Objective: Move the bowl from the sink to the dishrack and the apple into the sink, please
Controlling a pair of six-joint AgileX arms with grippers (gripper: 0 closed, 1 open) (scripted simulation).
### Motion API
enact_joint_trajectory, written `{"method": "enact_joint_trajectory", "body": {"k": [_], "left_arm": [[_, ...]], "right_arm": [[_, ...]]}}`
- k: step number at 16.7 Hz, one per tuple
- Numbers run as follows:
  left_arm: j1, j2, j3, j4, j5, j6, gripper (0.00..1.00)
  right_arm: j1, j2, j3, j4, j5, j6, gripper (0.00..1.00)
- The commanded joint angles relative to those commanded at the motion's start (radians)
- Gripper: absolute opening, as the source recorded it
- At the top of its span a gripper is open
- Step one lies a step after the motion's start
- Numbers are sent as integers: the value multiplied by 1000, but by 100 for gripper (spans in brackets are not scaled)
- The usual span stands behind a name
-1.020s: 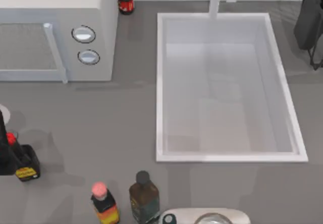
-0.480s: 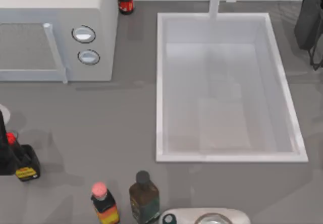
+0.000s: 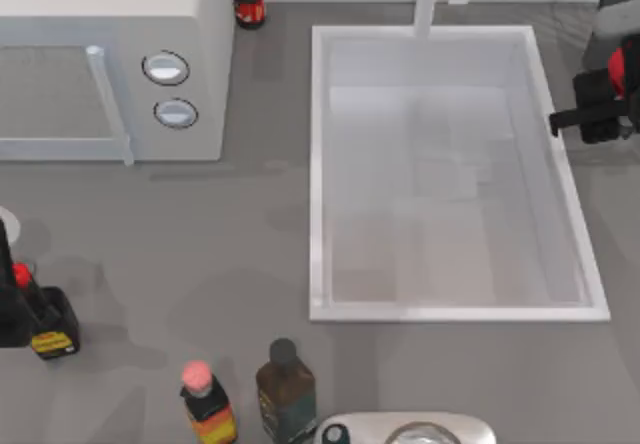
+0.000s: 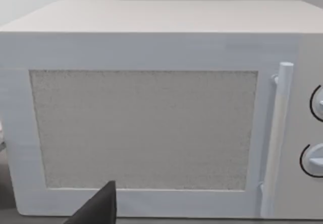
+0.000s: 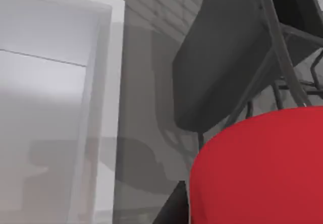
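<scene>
A grey table (image 3: 230, 254) carries a large white sink (image 3: 316, 174) at centre-right and a white microwave (image 3: 110, 54) at upper left. The sink's basin holds nothing. At the table's right edge, just beside the sink's rim, the right gripper (image 3: 600, 114) is clamped on the red apple (image 3: 618, 72), which looms large in the right wrist view (image 5: 260, 168), next to a dark wire dishrack (image 5: 227, 57). The left arm is parked at the left edge, facing the microwave; I cannot tell its gripper's state. Bottles (image 3: 285, 389) stand along the near edge.
</scene>
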Motion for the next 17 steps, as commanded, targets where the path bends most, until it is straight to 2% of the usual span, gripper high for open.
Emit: {"method": "enact_joint_trajectory", "body": {"k": [4, 8, 11, 17], "left_arm": [[0, 0, 0, 0, 0, 0, 100], [0, 0, 0, 0, 0, 0, 100], [0, 0, 0, 0, 0, 0, 100], [0, 0, 0, 0, 0, 0, 100]], "right_arm": [[188, 16, -68, 380, 123, 62, 0], [329, 18, -122, 640, 213, 109, 0], [383, 16, -143, 728, 247, 127, 0], [384, 18, -141, 736, 247, 130, 0]]}}
